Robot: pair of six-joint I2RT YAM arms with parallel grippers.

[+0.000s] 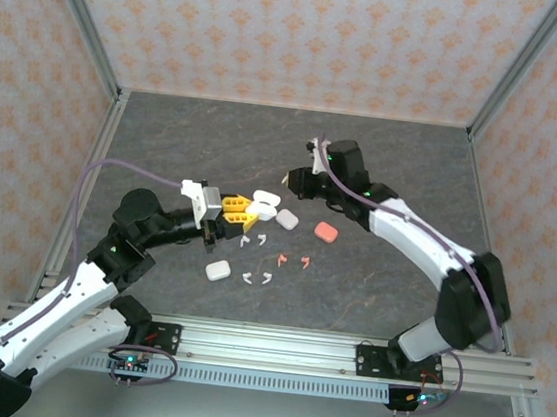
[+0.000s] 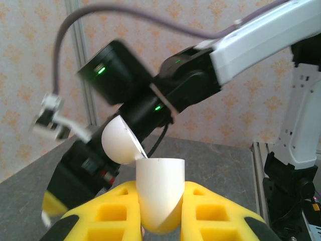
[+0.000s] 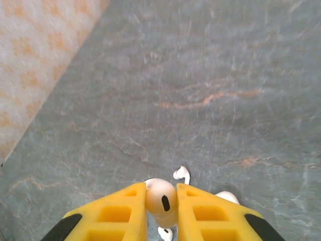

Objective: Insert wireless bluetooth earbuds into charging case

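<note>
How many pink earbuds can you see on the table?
2. The left pink earbud and the right pink earbud lie side by side, loose on the table, nearer the robot than the pink case. Others may be hidden.

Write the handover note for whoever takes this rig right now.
Left gripper: shut on an open white case, lid tipped back.
Right gripper: shut on one white earbud, close to the open case in the top view.
On the table: four loose white earbuds and two pink earbuds near the middle, a shut white case in front of them, another white case and a pink case behind.
Done: one case open, one earbud picked up. Whether that case already holds anything can't be seen.
Left: seat the held earbud, then the other six.
</note>
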